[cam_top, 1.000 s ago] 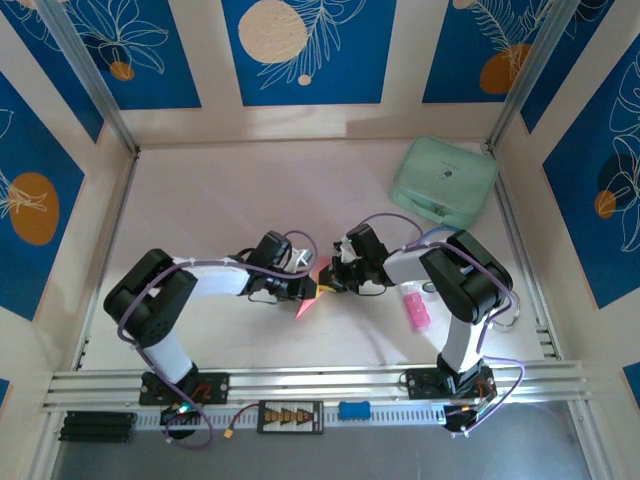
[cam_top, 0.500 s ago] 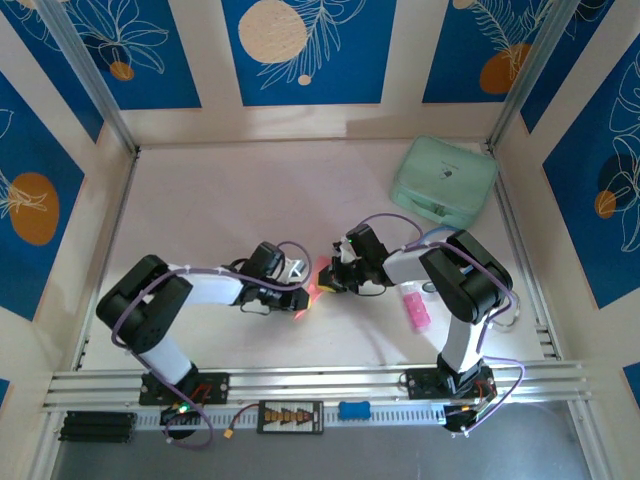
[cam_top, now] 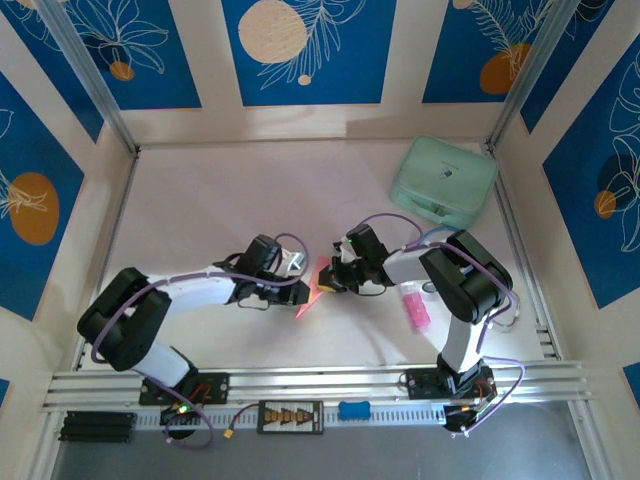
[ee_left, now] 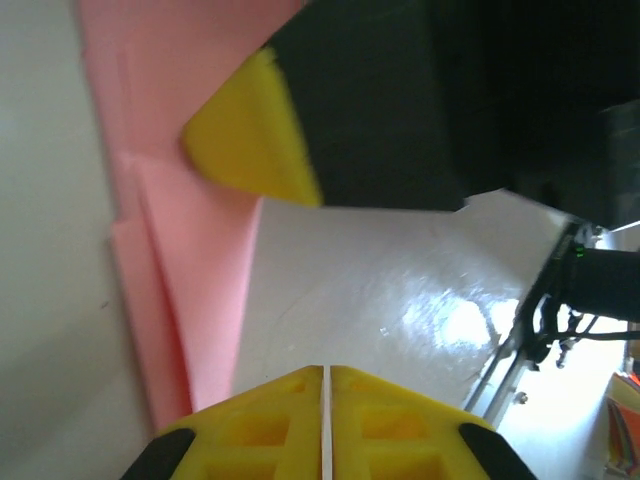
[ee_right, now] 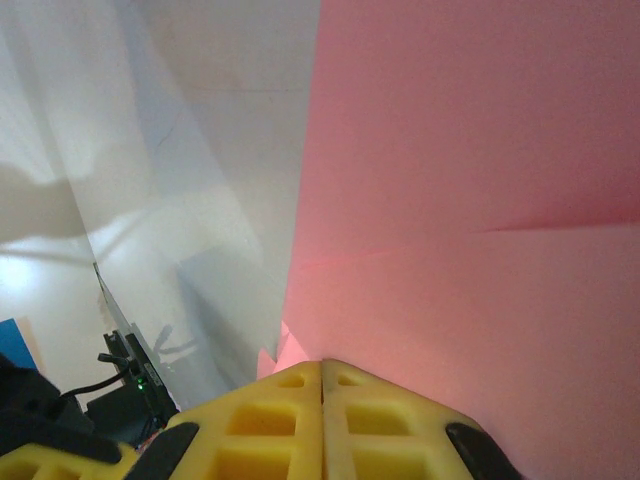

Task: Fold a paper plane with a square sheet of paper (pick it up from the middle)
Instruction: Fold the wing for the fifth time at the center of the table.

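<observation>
Since the earlier frame the left arm has sunk and stretched out, its elbow lower toward the near rail, while the left gripper (cam_top: 302,290) stays at the sheet of paper (cam_top: 311,298). The right gripper (cam_top: 329,279) has barely shifted.

We find the sheet at mid-desk between the two grippers, no longer a flat square. The left wrist view shows overlapping layers with slanted creases, and the right wrist view shows a broad pink face with one crease across it. We judge the folding partly done: early folds are in, yet there is no slim dart with a centre ridge, so the narrowing folds and the final pressing are left.

The right jaws are pressed together with the paper's edge running in at their seam, so we take them to be pinching it. The left jaws are slightly open; the paper passes beside them, and we cannot tell whether any layer is caught.

The desk (cam_top: 220,200) is pale, smooth and glossy. A mint-green case (cam_top: 444,182) lies far right, and a bright-pink stick (cam_top: 414,308) lies by the right arm. Walls (cam_top: 300,50) of blue floral panels enclose it.
</observation>
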You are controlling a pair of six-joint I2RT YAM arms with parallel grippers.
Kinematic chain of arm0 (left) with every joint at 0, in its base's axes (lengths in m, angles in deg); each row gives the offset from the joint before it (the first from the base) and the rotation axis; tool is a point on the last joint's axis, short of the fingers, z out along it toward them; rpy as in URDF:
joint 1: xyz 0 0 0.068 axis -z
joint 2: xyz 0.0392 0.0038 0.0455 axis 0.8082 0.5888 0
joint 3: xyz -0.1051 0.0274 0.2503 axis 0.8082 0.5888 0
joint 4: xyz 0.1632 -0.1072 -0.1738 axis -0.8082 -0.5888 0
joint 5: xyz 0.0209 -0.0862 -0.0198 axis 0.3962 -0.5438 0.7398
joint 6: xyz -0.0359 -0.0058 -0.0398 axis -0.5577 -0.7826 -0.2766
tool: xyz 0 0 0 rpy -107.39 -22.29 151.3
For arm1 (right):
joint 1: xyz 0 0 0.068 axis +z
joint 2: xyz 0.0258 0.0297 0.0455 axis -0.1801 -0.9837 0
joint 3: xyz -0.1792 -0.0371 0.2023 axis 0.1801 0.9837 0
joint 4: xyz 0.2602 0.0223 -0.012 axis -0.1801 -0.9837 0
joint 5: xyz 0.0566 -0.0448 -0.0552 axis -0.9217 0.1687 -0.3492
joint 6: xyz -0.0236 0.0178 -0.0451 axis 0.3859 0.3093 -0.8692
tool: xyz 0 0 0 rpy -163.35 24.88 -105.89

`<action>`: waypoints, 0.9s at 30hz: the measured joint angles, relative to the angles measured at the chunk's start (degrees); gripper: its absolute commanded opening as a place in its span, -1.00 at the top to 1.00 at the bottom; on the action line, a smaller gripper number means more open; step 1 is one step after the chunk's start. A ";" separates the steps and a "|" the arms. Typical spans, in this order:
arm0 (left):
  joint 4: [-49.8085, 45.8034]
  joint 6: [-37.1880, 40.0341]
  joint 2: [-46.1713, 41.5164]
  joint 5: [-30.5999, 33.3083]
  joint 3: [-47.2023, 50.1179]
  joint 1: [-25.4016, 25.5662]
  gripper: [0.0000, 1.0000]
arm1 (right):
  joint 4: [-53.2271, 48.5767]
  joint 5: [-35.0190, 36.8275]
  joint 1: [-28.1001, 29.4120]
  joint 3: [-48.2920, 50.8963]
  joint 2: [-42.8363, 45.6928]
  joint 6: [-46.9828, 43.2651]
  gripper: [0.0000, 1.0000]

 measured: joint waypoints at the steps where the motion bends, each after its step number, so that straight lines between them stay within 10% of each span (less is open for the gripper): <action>1: 0.59 -0.09 0.63 -0.57 -0.33 0.17 0.76 | 0.00 0.00 0.00 0.00 0.00 0.00 0.83; 27: -0.68 -3.10 -4.81 3.87 11.50 1.11 0.84 | -0.02 0.13 0.26 0.00 0.00 0.00 0.83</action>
